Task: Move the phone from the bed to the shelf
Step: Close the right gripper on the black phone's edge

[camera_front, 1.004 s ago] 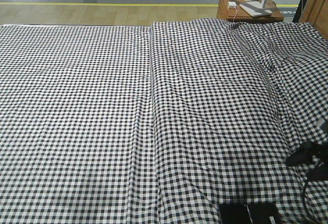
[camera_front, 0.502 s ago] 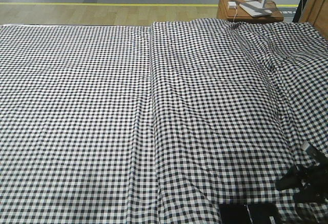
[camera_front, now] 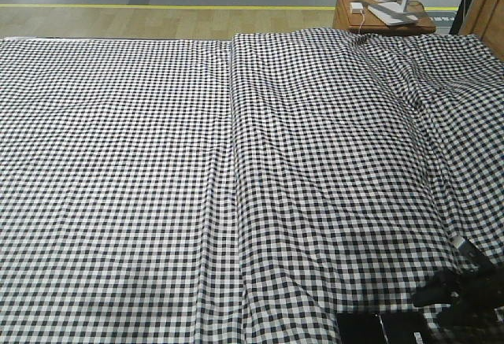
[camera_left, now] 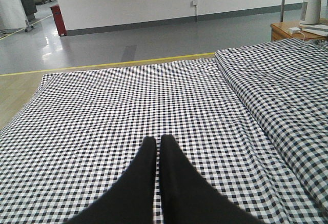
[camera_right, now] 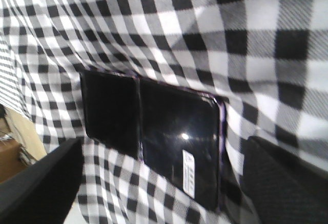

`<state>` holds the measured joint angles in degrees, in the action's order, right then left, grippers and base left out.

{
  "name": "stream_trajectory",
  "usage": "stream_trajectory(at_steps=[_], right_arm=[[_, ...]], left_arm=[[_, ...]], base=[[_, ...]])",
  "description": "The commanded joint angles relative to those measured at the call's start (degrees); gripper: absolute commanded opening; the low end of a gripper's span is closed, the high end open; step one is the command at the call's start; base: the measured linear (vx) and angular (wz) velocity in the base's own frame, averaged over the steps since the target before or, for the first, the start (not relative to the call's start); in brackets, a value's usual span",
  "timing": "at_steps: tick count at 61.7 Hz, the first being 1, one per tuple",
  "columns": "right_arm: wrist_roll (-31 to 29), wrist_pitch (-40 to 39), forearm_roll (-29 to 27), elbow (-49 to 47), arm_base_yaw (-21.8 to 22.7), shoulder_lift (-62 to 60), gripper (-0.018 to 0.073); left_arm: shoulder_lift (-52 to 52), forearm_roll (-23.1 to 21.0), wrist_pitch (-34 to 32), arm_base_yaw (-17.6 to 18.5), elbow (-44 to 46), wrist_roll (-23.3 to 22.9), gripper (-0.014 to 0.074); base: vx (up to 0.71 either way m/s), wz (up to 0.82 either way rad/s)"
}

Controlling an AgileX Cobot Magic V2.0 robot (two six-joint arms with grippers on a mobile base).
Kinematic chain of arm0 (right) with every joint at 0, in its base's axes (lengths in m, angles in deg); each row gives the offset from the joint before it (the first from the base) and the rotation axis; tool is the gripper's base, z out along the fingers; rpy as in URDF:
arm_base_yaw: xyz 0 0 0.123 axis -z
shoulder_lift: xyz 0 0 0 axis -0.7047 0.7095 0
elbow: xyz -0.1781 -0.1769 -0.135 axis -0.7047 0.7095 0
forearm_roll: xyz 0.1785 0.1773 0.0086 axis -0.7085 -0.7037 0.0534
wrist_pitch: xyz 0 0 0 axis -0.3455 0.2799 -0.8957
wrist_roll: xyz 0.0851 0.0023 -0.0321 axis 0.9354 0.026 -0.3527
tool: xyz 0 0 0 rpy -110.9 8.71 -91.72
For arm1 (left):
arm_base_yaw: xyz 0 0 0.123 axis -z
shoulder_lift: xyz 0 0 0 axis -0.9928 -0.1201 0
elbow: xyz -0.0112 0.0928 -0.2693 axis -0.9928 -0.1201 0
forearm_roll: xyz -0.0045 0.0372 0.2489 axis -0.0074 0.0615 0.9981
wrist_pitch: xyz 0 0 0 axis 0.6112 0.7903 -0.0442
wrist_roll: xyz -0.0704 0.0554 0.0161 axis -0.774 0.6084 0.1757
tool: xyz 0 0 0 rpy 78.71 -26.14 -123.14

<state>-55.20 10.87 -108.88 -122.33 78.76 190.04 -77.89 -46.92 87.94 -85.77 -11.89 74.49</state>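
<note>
The phone (camera_right: 179, 142) is a glossy black slab with a small white sticker. It lies flat on the bed (camera_front: 236, 163), whose sheet is black-and-white check. In the front view the phone (camera_front: 402, 328) sits at the bottom edge. A second dark slab (camera_right: 110, 111) lies flush against it. My right gripper (camera_right: 164, 149) hovers just over the phone, open, with one finger on each side and nothing held. In the front view the right gripper (camera_front: 441, 301) is just right of the phone. My left gripper (camera_left: 158, 141) is shut and empty above the sheet. The shelf is out of view.
A small wooden side table (camera_front: 382, 13) with a white device and a cable stands beyond the bed's far right corner. A brown wooden panel (camera_front: 487, 5) shows at the right edge. A long fold (camera_front: 232, 163) runs down the sheet. Grey floor lies beyond the bed.
My right gripper has come down and to the left, from beside the bed's right edge to just next to the phone. The phone and the left arm have not moved.
</note>
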Motion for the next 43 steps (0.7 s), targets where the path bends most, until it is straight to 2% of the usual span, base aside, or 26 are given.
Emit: stream_trajectory(at_steps=[1, 23, 36, 43], right_arm=[[-1.96, 3.27, -2.83, -0.73, 0.34, -2.17, 0.0595], [-2.80, 3.55, -3.29, -0.73, 0.29, 1.59, 0.0595], [-4.89, 6.38, -7.28, -0.73, 0.17, 4.00, 0.0595], [-5.87, 6.58, -8.31, -0.73, -1.33, 4.72, 0.0595]], left_arm=[[0.71, -0.52, -4.16, -0.07, 1.27, -0.33, 0.0001], [0.71, -0.52, -4.16, -0.07, 1.27, -0.33, 0.0001], [0.71, -0.52, -4.16, -0.07, 1.27, -0.33, 0.0001], [0.71, -0.52, -4.16, -0.07, 1.27, -0.33, 0.0001]], base=[[0.00, 0.00], [0.00, 0.00], [0.00, 0.00], [0.00, 0.00]])
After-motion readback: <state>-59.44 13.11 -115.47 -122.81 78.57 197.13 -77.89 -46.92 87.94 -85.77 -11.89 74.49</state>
